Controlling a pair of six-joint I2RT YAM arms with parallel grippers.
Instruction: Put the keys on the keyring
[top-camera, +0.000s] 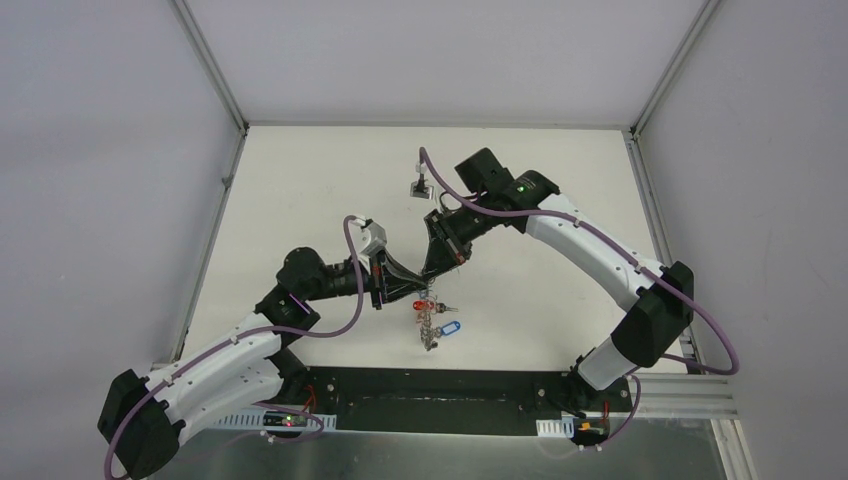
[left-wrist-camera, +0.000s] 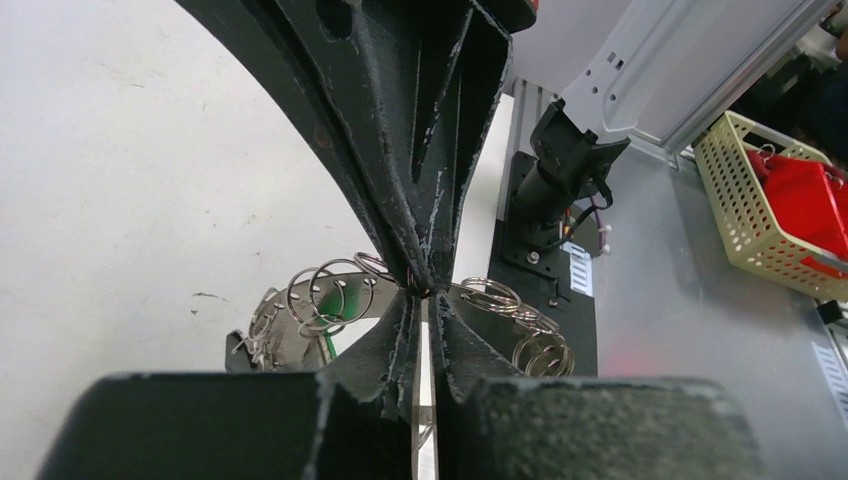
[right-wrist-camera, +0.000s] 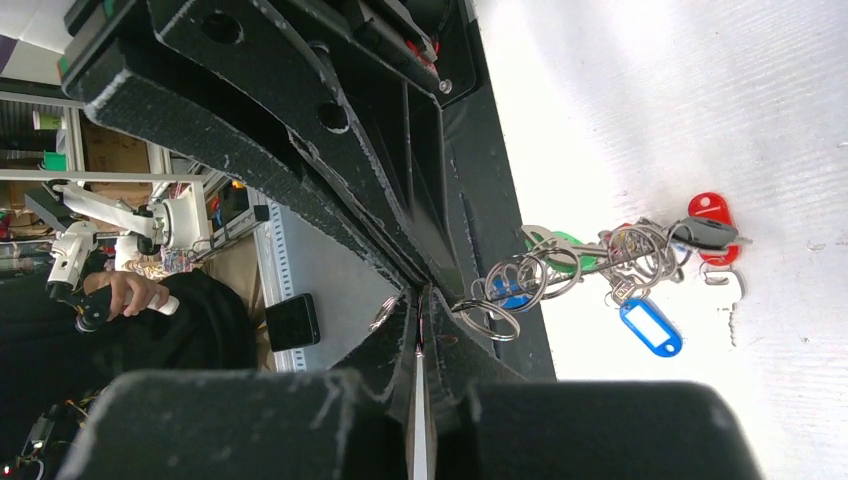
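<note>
while the keyring (top-camera: 430, 322) hangs in the air above the front middle of the table (top-camera: 300, 200) with the red-tagged key (top-camera: 420, 303) and blue-tagged key (top-camera: 450, 328) bunched against it, the left gripper (left-wrist-camera: 420, 300) and right gripper (right-wrist-camera: 420, 295) both pinch its rim, closed nearly flat.

A white tabletop (top-camera: 300, 200) is sitting inside a pale, walled booth.
Plain grey-white wall panels (top-camera: 100, 150) are closing it in on the left, back and right, with aluminium posts (top-camera: 210, 65) running up the far corners and even light falling across the surface. A black base plate (top-camera: 440, 400) is lying along the near edge. Beyond the booth, a cream perforated basket (left-wrist-camera: 745, 215) is holding something red, and a person in black (right-wrist-camera: 190, 320) is holding a small white object near a dark phone (right-wrist-camera: 294, 321).
</note>
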